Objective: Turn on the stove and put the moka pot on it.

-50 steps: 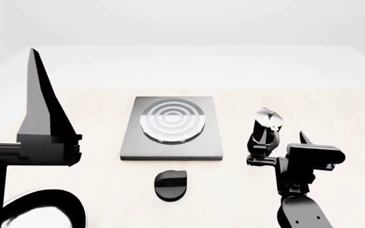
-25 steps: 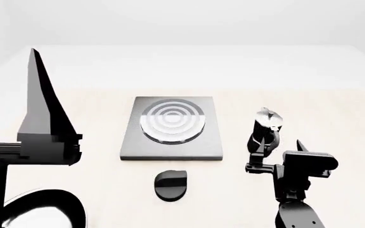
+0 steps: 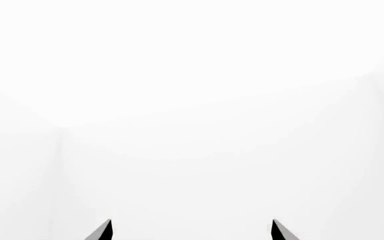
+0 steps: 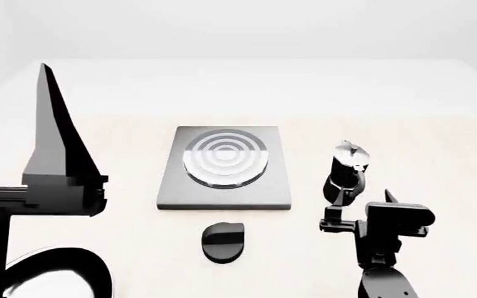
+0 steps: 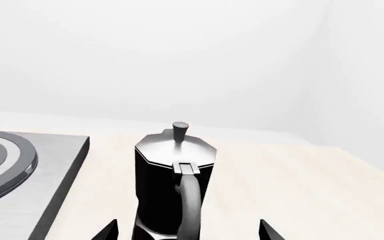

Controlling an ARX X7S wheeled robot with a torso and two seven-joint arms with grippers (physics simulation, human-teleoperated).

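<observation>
The stove (image 4: 224,167) is a flat grey slab with a ring burner in the middle of the table; its corner shows in the right wrist view (image 5: 25,175). Its round black knob (image 4: 223,241) lies apart, in front of it. The moka pot (image 4: 348,169) stands upright to the right of the stove, its handle facing my right gripper (image 4: 357,208). In the right wrist view the pot (image 5: 172,175) stands just beyond the open right gripper (image 5: 187,231), its handle between the tips, untouched. My left gripper (image 4: 56,149) is raised at the left, open and empty (image 3: 192,231).
A black round shape (image 4: 56,273) sits at the bottom left, partly behind my left arm. The light table (image 4: 122,161) runs back to a white wall. The left wrist view holds only white background.
My right gripper has come down lower beside the moka pot, still open. The pot, stove, knob and left arm have not moved.
</observation>
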